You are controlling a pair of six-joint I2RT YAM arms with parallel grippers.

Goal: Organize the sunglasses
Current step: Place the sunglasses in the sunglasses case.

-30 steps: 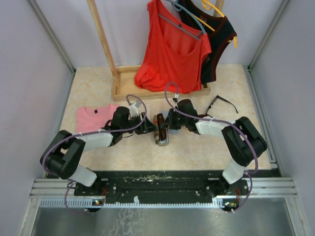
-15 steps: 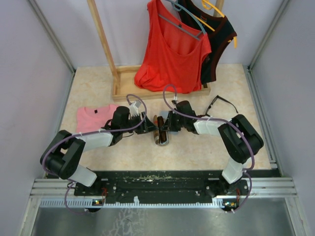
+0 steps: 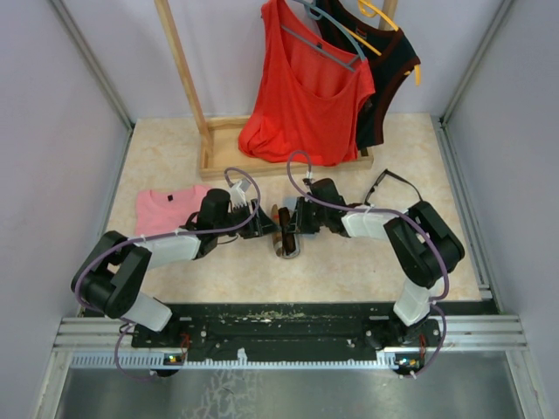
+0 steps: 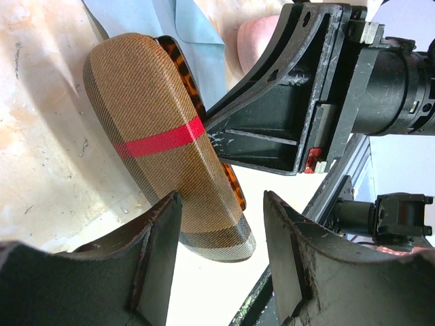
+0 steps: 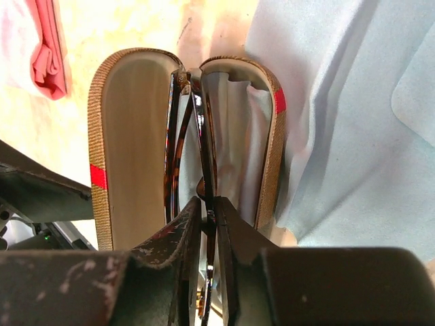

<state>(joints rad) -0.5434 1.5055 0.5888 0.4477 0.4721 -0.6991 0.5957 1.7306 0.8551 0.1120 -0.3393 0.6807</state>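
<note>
The slim reddish-brown sunglasses (image 5: 204,136) stand folded and on edge in the middle of the right wrist view, along the hinge line between the two open halves of the brown plaid case (image 5: 129,149). In the top view this is the centre of the frame, between the two arms. The black-framed sunglasses (image 3: 395,184) lie on the table right of centre in the top view, well apart from the case.

The right gripper (image 5: 209,209) comes in from the bottom of its own view with its jaws set narrow and the frame's near end between them. We cannot tell whether the pads press on it or sit loose about it. The left gripper (image 4: 221,217) is roughly half open, with its fingers on either side of the case's near end at the bottom of the left wrist view. A strip of table shows between the case and one finger, so we judge that it braces the case without clamping it. A light blue cloth (image 5: 340,102) lies just beside the case, on the right of the right wrist view.

We judge the step in hand to be seating this pair in the case. Next we would want the glasses laid flat in one half and the right fingers drawn clear of the shell, then the lid folded over while the left gripper steadies it; the black pair is not yet dealt with
</note>
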